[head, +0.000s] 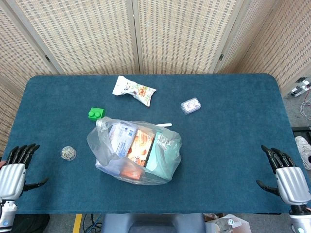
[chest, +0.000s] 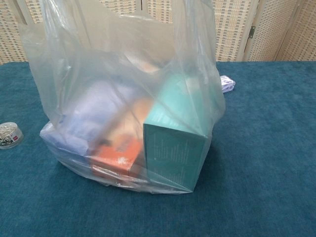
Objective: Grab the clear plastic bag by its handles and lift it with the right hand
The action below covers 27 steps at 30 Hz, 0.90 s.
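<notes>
**The bag is still waiting to be picked up**

The clear plastic bag (head: 134, 153) sits in the middle of the blue counter (head: 228, 145), full of boxes. Inside it you can see a teal cardboard box (chest: 174, 143), an orange box (chest: 116, 153) and something pale purple. Its handles stick up loose, and nothing holds them. So the job has not begun: the bag still has to be grabbed and lifted.

The right hand (head: 287, 177) hovers over the counter's near right edge, well apart from the bag, fingers (head: 273, 156) spread and holding nothing. The left hand (head: 14, 172) is at the near left edge, also spread and empty.

The boxes have writing on them, but it is too small and blurry to read.

Around the bag lie a green toy block (head: 96, 113), a white snack packet (head: 134, 90), a small clear plastic case (head: 191, 105) and a small round clear tub of pins.
</notes>
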Each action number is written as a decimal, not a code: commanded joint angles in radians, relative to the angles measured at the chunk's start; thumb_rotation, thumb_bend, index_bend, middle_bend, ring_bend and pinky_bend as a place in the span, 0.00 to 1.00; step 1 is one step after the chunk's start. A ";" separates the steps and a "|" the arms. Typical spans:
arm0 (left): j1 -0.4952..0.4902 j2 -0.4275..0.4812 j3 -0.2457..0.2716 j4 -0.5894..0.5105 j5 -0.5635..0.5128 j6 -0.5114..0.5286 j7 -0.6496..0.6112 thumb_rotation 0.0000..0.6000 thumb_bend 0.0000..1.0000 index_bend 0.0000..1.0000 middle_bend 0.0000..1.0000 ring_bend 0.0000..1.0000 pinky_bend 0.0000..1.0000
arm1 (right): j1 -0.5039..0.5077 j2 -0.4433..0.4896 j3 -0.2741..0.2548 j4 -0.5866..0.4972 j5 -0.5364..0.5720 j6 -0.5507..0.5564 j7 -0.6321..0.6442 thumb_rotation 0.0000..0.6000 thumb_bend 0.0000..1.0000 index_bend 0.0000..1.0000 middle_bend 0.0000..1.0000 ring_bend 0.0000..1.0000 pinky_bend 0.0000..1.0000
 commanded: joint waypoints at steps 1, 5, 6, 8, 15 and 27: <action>-0.008 0.000 -0.007 0.000 -0.012 -0.011 0.004 1.00 0.00 0.13 0.10 0.08 0.00 | 0.002 -0.002 0.001 0.003 -0.004 0.001 0.007 1.00 0.00 0.08 0.19 0.12 0.21; -0.012 0.000 -0.009 -0.002 -0.014 -0.017 0.006 1.00 0.00 0.13 0.10 0.08 0.00 | 0.007 0.002 -0.002 0.000 -0.013 -0.003 0.026 1.00 0.00 0.08 0.19 0.12 0.21; -0.012 0.001 -0.009 -0.004 -0.013 -0.016 0.006 1.00 0.00 0.13 0.10 0.08 0.00 | 0.009 0.004 -0.003 -0.001 -0.015 -0.005 0.032 1.00 0.00 0.08 0.19 0.12 0.21; -0.008 0.004 -0.006 -0.008 -0.010 -0.012 0.008 1.00 0.00 0.13 0.10 0.08 0.00 | 0.014 0.011 -0.008 -0.007 -0.026 -0.013 0.051 1.00 0.00 0.08 0.19 0.12 0.21; -0.004 0.016 -0.003 -0.013 0.005 -0.001 0.005 1.00 0.00 0.13 0.10 0.08 0.00 | 0.047 0.052 -0.033 -0.036 -0.085 -0.045 0.143 1.00 0.00 0.08 0.19 0.12 0.21; -0.063 0.071 -0.050 -0.001 0.020 -0.050 -0.102 1.00 0.00 0.16 0.10 0.10 0.00 | 0.069 0.075 -0.052 -0.046 -0.119 -0.061 0.187 1.00 0.00 0.08 0.19 0.12 0.21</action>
